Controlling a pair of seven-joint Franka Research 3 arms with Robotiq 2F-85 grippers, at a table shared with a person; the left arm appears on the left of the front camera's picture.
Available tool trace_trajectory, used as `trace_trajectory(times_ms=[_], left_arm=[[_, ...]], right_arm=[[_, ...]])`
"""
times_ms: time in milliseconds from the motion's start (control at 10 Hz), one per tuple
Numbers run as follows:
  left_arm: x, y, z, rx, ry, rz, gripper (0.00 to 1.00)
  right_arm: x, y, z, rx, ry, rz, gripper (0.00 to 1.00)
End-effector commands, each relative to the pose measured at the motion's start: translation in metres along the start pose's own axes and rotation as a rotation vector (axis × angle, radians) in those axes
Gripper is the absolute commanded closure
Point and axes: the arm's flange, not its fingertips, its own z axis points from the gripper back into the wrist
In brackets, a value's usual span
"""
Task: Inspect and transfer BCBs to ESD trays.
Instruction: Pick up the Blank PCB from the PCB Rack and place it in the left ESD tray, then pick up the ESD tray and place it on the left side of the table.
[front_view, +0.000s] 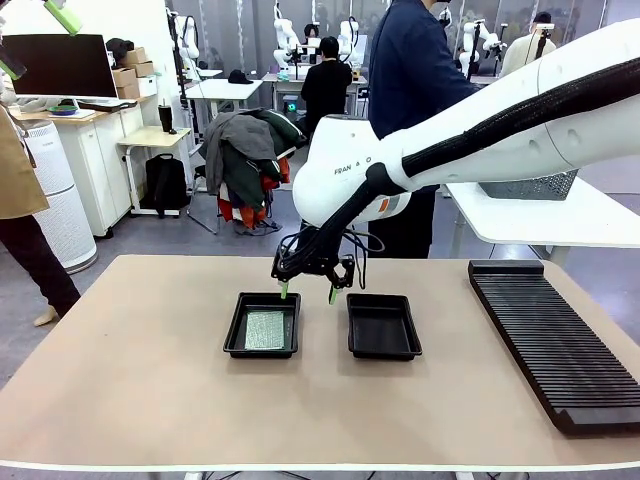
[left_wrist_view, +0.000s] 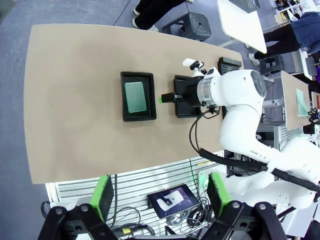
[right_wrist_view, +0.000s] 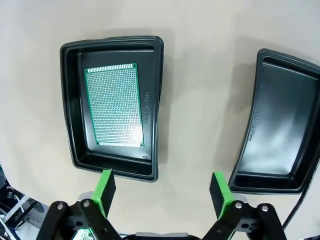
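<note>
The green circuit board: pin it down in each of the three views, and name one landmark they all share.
Front view: the green circuit board lies just left of centre, flat inside the left black tray.
Left wrist view: the board is at upper middle, inside the same tray.
Right wrist view: the board is at upper left, inside that tray.
Shared landmark: the empty black tray beside it, not touching the first.

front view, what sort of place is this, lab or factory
Probably a robotics lab or workshop: black ESD trays and a slotted rack, white worktables behind, a monitor beside stacked cardboard boxes.
</note>
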Motion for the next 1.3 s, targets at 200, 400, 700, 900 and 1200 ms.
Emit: trace_trajectory(times_ms=[200, 400, 700, 900, 1200], left_arm=[[-0.0006, 0.0014, -0.001, -0.003, -0.004, 0.003, 0.0], [-0.0006, 0.0014, -0.001, -0.003, -0.004, 0.003, 0.0], [-0.0006, 0.0014, -0.001, -0.003, -0.004, 0.003, 0.0], [-0.0006, 0.0014, -0.001, -0.003, -0.004, 0.003, 0.0], [-0.0006, 0.0014, -0.001, -0.003, -0.004, 0.003, 0.0]], right_arm=[[-0.0013, 0.0005, -0.0003, 0.005, 0.005, -0.005, 0.0], [-0.0013, 0.0005, -0.0003, 0.005, 0.005, -0.005, 0.0], [-0.0013, 0.0005, -0.0003, 0.005, 0.005, -0.005, 0.0], [-0.0013, 0.0005, -0.0003, 0.005, 0.005, -0.005, 0.0], [-0.0013, 0.0005, -0.0003, 0.005, 0.005, -0.005, 0.0]])
